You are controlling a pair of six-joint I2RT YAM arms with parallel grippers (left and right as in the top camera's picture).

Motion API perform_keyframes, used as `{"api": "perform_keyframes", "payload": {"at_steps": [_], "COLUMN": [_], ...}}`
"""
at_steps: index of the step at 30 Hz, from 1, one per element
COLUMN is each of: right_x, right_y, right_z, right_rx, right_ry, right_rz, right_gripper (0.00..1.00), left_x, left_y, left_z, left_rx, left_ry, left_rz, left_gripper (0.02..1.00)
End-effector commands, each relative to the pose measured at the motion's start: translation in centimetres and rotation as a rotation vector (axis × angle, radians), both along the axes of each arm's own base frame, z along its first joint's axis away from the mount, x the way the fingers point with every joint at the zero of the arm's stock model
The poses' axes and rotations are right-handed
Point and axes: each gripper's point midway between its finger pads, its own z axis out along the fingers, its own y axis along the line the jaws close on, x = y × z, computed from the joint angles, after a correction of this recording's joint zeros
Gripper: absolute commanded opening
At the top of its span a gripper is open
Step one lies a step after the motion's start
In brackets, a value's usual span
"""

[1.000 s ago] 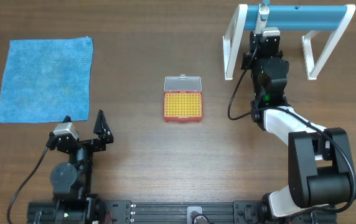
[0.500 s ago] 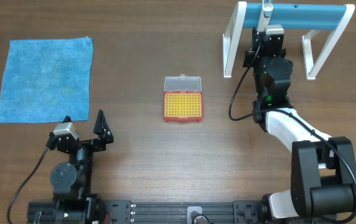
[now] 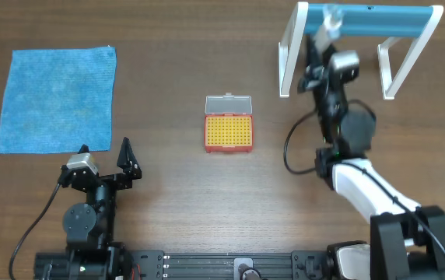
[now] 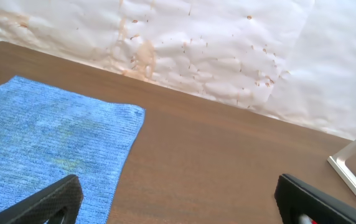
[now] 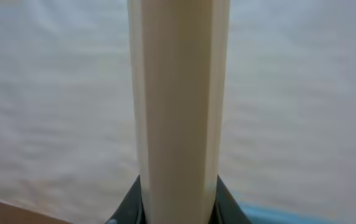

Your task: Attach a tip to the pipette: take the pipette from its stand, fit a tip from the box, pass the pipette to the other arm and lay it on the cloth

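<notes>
1. Top view. The table (image 3: 207,202) is brown wood. The blue cloth (image 3: 57,99) lies flat at 10 o'clock. The tip box (image 3: 228,132) sits near centre with its lid open toward 12 o'clock. The stand (image 3: 370,19), a blue bar on white legs, is at 1 o'clock.
2. Top view, right arm. It reaches toward 12 o'clock from its base. The right gripper (image 3: 322,45) is up at the stand's bar, near its 9 o'clock end. The pipette (image 3: 327,23) shows as a pale shape at the bar, just past the gripper toward 12 o'clock.
3. Top view, left arm. It is folded near its base at 7 o'clock. The left gripper (image 3: 104,152) has its fingers spread wide with bare table between them. It sits just off the cloth's 5 o'clock corner and well apart from the pipette.
4. Left wrist view. The two dark fingertips of the left gripper (image 4: 178,202) stand far apart and hold nothing. The cloth (image 4: 41,143) lies ahead to one side on the table (image 4: 228,155), with a crinkled white wall (image 4: 228,50) behind.
5. Right wrist view. The cream pipette (image 5: 178,93) body rises upright through the middle. The dark fingers (image 5: 128,208) of the right gripper (image 5: 178,202) are pressed against both its sides and clamp it.
</notes>
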Motion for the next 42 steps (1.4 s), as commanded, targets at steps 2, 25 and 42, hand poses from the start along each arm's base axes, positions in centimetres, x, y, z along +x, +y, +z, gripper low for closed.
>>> {"api": "perform_keyframes", "payload": {"at_steps": [2,25,42], "right_x": [-4.2,-3.3,-2.8], "right_y": [6.6,15.5,17.0], "right_z": [-2.7,-10.8,-14.3], "right_rx": [0.067,0.026,0.002], "right_ry": [0.071,0.278,0.357], "right_rz": [0.361,0.552,0.585], "right_gripper": [0.080,0.080,0.080], "left_x": [0.0,0.0,0.0], "left_y": [0.1,0.1,0.1], "left_z": [-0.1,-0.1,-0.1], "left_rx": [0.006,0.006,0.006], "left_ry": [0.004,0.004,0.004], "left_rz": [0.003,0.003,0.003], "left_gripper": [0.996,0.996,0.996]}}
